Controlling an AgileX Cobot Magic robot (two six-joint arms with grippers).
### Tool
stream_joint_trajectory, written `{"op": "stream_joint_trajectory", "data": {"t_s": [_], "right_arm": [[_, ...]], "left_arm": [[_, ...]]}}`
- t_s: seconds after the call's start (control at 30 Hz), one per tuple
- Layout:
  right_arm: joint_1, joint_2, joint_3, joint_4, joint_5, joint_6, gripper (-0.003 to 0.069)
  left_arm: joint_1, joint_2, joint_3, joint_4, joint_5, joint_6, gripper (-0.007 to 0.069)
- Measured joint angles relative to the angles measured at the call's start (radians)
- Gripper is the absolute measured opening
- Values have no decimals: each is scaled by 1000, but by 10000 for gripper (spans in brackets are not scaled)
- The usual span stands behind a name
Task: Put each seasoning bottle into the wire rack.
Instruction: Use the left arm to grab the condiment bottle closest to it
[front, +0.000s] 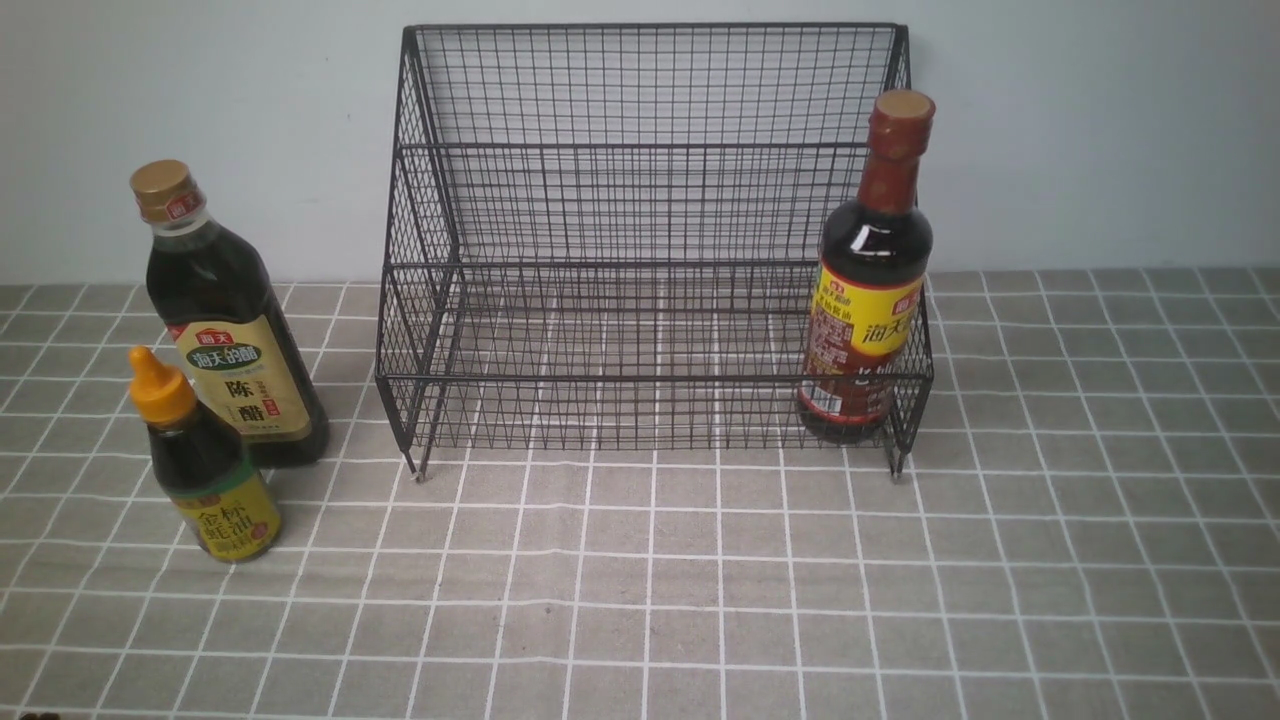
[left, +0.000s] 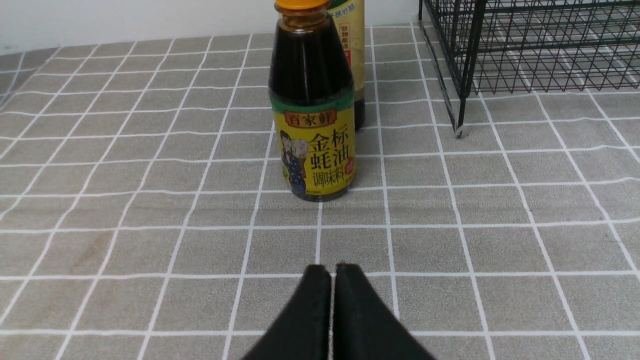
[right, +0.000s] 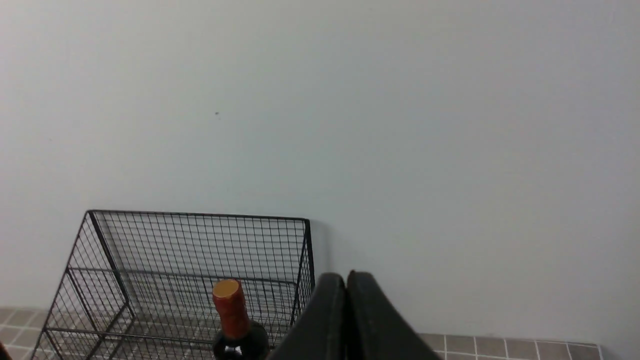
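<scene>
while the left claw (left: 332, 272) and right claw (right: 346, 280) sit pressed together, one bottle stands in the rack (front: 650, 200)

where the front view looks across the counter (front: 700, 600), a grey cloth ruled in white squares lies slightly wrinkled under everything. the rack is thin black wire mesh: two stepped tiers, sloping sides, short feet and a tall back against the pale wall (front: 1100, 130). the brown-necked bottle (front: 868, 300) stands upright in the lower tier at the rack's right end. it has glossy walls over dark liquid, a yellow-red label round its body and a long neck rising above the side mesh. well left of the rack, on the counter, the gold-capped bottle (front: 225, 330) stands tall with sloping shoulders and a beige label. the small bottle (front: 205, 470), with an orange cone nozzle and a yellow-green label, stands just in front of it; whether they touch i cannot tell.

only the wrist views show the claws. in the left wrist view the left claw's two matte black fingers meet along a thin seam, holding nothing. they are low over the cloth and pointed at the small bottle, apart from it. that view also shows the label's printed figures and a rack foot resting on the cloth. in the right wrist view the right claw's fingers are likewise together and empty, raised, with bare wall filling most of the picture. the brown-necked bottle's flat tan cap shows inside the rack's right end.
</scene>
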Motion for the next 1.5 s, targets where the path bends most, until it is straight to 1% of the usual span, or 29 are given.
{"op": "stream_joint_trajectory", "data": {"t_s": [0.03,0.1,0.13,0.23,0.27,0.3,0.37,0.4,0.5,0.6,0.77,0.93,1.03,1.13,1.17,1.23,1.27,1.3,1.37,1.47,1.5], "right_arm": [[0,-14,14,0,-14,1,-12],[0,-154,162,3,-110,6,-12],[0,-249,275,13,-177,7,-13],[0,-418,496,50,-354,10,-13],[0,-429,512,54,-366,10,-13],[0,-513,647,85,-468,10,-13],[0,-572,770,113,-556,10,-13],[0,-582,795,118,-564,10,-13],[0,-637,985,160,-678,12,-13],[0,-647,1035,167,-704,12,-13],[0,-648,1150,190,-792,14,-13],[0,-648,1228,179,-868,-31,-13],[-4,-656,1263,176,-880,-48,-13],[-73,-678,1325,176,-891,-60,-13],[-114,-681,1350,176,-892,-61,-13],[-232,-681,1425,176,-893,-62,-13],[-250,-681,1432,176,-893,-62,-13],[-307,-682,1476,176,-893,-62,-13],[-372,-691,1536,176,-892,-62,-13],[-422,-695,1582,176,-862,-62,-13],[-433,-696,1582,176,-829,-63,-13]], "left_arm": [[0,0,0,0,0,0,-7],[0,0,0,0,0,0,-7],[0,0,0,0,0,0,-7],[0,0,0,0,0,0,-7],[0,0,0,0,0,0,-7],[0,0,0,0,0,0,-7],[0,0,0,0,0,0,-7],[0,0,0,0,0,0,-7],[0,0,0,0,0,0,-7],[0,0,0,0,0,0,-7],[0,0,0,0,0,0,-7],[0,0,0,0,0,0,-7],[0,0,0,0,0,0,-7],[0,0,0,0,0,0,-7],[0,0,0,0,0,0,-7],[0,0,0,0,0,0,-7],[0,0,0,0,0,0,-7],[0,0,0,0,0,0,-7],[0,0,0,0,0,0,-7],[0,0,0,0,0,0,-7],[0,0,0,0,0,0,-7]]}}
